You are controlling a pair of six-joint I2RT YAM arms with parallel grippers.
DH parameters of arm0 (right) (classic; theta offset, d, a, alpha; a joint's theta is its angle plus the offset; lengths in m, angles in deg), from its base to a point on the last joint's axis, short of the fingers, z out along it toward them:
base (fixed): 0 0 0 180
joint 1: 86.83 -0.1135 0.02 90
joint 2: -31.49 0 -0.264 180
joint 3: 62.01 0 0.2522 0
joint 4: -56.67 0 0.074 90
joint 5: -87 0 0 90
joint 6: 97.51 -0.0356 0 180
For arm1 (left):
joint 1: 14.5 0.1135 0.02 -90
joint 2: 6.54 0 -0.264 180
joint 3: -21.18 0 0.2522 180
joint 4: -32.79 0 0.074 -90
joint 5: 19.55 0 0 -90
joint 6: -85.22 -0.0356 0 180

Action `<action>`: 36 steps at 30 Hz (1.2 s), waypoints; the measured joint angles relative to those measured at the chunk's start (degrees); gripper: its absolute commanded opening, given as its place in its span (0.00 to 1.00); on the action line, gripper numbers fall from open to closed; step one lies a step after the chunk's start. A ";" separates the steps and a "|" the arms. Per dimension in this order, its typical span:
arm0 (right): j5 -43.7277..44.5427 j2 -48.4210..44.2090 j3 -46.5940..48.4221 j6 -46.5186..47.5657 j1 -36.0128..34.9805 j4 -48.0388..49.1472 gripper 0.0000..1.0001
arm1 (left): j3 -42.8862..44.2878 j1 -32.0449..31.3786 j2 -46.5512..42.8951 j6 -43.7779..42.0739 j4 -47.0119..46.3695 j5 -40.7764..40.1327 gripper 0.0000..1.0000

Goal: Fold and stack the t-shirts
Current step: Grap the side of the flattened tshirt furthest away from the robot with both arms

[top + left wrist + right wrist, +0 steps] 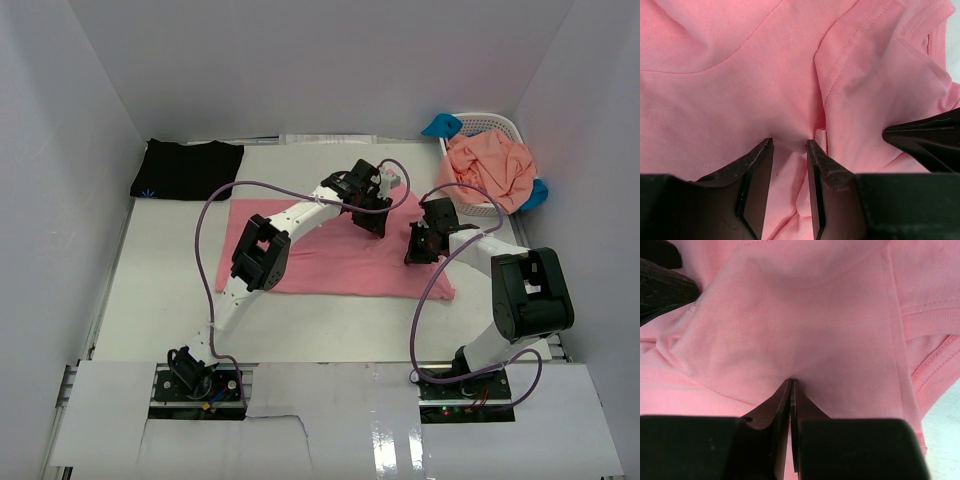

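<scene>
A rose-pink t-shirt [330, 262] lies spread on the middle of the table. My left gripper [376, 216] is down on its far right part, open, fingers [759, 160] apart with a raised fold of pink cloth [790, 165] between them. My right gripper [420, 246] is just to the right, shut on a pinch of the same shirt [805, 330] at its tips [791, 381]. A folded black t-shirt [187, 168] lies at the far left. A salmon-orange t-shirt [490, 166] is heaped in the basket, with bright blue cloth [440, 126] showing beside it.
The white lattice basket [497, 122] stands at the far right corner. White walls close in the table on three sides. Purple cables loop above both arms. The right gripper's dark finger [925, 141] shows at the right edge of the left wrist view.
</scene>
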 measured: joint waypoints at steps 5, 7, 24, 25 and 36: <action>0.00 0.00 0.00 0.02 0.00 0.00 0.08 | -0.39 0.00 -0.74 0.02 -0.22 0.00 0.45; 0.00 0.00 0.00 0.02 0.00 0.00 0.08 | -0.44 0.00 -1.07 0.02 -0.44 0.00 0.45; 0.02 -0.02 0.00 0.02 0.00 0.00 0.08 | -1.81 0.00 -1.60 0.20 -1.03 1.75 0.42; 0.02 -0.02 0.00 0.02 0.00 0.00 0.08 | -1.81 0.00 -1.60 0.20 -0.92 1.79 0.42; 0.02 -0.02 0.00 0.07 0.00 -0.02 0.08 | -1.88 0.00 -1.60 0.20 -0.11 3.43 0.40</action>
